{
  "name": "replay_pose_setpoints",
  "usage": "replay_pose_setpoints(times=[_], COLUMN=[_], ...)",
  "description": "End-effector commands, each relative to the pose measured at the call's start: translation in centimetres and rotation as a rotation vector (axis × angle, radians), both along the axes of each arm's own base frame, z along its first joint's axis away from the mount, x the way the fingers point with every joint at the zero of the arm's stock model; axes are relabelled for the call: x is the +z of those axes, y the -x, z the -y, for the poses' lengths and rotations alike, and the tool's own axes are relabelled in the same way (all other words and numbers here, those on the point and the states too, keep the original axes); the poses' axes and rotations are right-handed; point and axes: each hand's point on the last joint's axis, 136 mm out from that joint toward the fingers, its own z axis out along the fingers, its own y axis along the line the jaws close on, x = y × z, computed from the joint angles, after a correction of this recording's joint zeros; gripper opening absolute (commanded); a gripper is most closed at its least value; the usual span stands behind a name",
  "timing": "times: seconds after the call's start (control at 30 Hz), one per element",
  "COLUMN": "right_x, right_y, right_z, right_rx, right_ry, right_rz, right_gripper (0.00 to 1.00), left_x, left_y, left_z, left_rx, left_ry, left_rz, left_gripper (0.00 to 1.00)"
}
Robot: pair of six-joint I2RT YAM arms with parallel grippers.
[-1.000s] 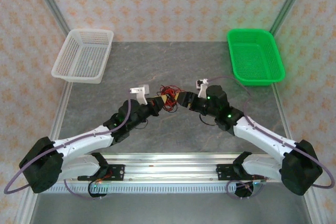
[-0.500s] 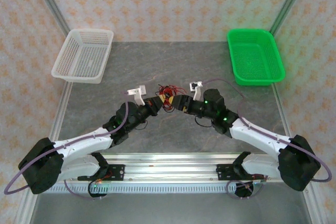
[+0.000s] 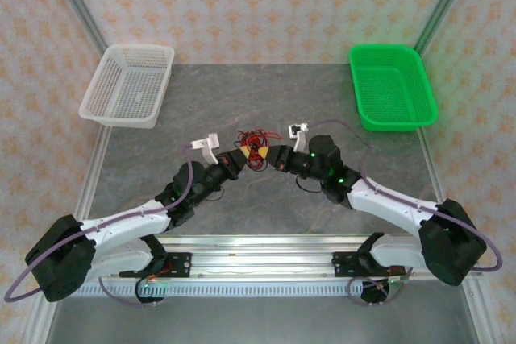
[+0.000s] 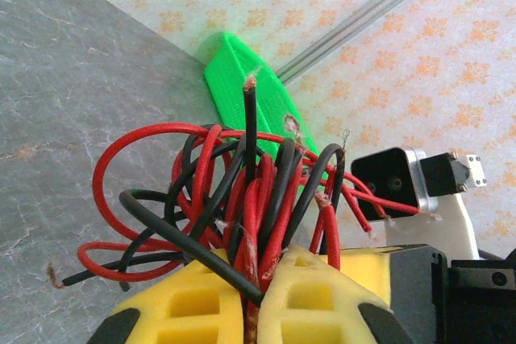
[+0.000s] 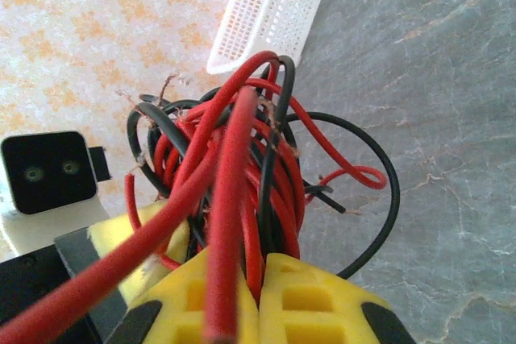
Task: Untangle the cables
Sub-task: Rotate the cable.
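The cables (image 3: 256, 142) are bunching into one red-and-black knot at the middle of the table (image 3: 266, 90), between the two arms. They are well apart from the white basket (image 3: 118, 118) at the far left corner and the green basket (image 3: 401, 125) at the far right corner. The left gripper (image 4: 256, 288) is clenching several strands at the root of the bundle, its yellow pads pressing together on them. The right gripper (image 5: 260, 283) is clamping the same knot from the opposite side, with red and black strands running between its pads. Judging by the tight loops crossing one another, the untangling is barely beginning. No single wire is lying free, and all the pulling apart is left to do.
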Motion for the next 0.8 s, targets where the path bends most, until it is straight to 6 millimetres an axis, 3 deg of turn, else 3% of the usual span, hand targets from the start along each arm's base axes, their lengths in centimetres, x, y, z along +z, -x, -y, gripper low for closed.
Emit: replay_pose_setpoints(times=[0.0,0.03,0.1,0.23,0.5,0.77], right_x=[2.1,1.7,3.0,3.8,4.7,5.6], right_y=[-0.8,-1.0,-0.5,1.2,2.6,1.5], right_z=[0.3,0.7,1.6,2.5,3.1,4.3], right_rx=[-0.022,-0.024,-0.006,0.098,0.204,0.18], right_ry=[0.098,0.159,0.232,0.354,0.44,0.402], right_rz=[0.126,0.155,0.26,0.439,0.566,0.524], right_gripper=[0.0,0.0,0.0,0.0,0.0,0.0], left_x=[5.7,5.4,5.1,4.7,4.3,3.7], left_y=[1.7,1.6,1.3,0.6,-0.4,-0.2], left_z=[1.2,1.0,0.5,0.0,1.7,2.9], left_rx=[-0.093,-0.078,-0.05,-0.018,-0.089,-0.171], left_ry=[0.083,0.047,-0.032,-0.212,-0.45,-0.579], left_rz=[0.148,0.137,0.133,0.127,0.181,0.262], left_gripper=[0.15,0.29,0.5,0.67,0.67,0.67])
